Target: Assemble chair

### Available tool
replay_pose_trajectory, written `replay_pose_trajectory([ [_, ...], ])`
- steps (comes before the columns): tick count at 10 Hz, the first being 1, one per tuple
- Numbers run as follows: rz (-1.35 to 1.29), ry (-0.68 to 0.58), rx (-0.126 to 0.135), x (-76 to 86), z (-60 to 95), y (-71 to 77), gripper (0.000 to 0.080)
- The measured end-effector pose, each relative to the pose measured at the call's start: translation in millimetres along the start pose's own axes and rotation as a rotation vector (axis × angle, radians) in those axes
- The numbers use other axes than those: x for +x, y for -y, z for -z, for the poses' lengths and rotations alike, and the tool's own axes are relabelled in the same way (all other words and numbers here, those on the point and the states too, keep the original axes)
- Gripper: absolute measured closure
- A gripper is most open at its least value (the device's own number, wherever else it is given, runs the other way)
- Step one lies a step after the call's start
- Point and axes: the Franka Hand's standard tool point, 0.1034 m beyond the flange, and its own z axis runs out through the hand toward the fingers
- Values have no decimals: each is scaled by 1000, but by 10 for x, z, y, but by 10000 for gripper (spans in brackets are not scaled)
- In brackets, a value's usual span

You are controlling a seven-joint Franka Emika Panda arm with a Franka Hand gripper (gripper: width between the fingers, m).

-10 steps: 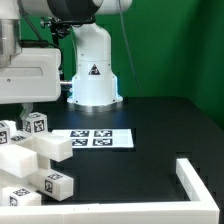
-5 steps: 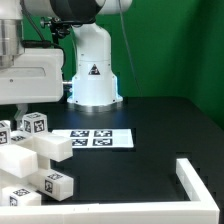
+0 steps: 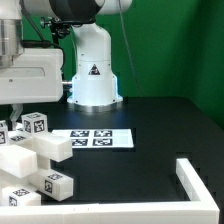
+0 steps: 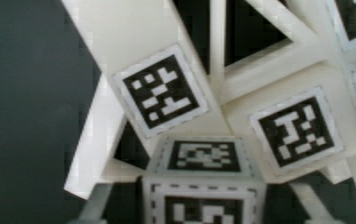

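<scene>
The chair's loose white tagged parts lie in a heap at the exterior view's lower left: a cube-like block [image 3: 36,123], a long block [image 3: 45,148] and a small tagged block [image 3: 55,183]. The arm's white hand [image 3: 35,78] hangs low over the heap, and its fingertips are hidden there. In the wrist view my gripper [image 4: 201,207] straddles a tagged white block [image 4: 201,200]. One finger [image 4: 100,195] stands on each side of it with a narrow dark gap to the block. Beyond it lie a slanted tagged bar [image 4: 162,90] and other crossing white pieces [image 4: 296,128].
The marker board [image 3: 95,138] lies flat on the black table mid-scene. A low white L-shaped rail [image 3: 198,185] runs along the exterior view's lower right. The robot's white base [image 3: 93,75] stands behind.
</scene>
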Motion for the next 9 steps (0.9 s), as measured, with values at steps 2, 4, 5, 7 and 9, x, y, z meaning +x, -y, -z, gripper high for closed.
replay_pose_trajectory([
  [2,-293,-7,-8,24,-5,-4,518],
  [4,-573,-16,-15,43,-8,-8,518],
  [5,-726,-16,-13,52,-11,-8,518],
  [7,-1041,-24,-23,118,-9,-46,518],
  [9,-1307,-31,-26,208,-3,-12,518],
])
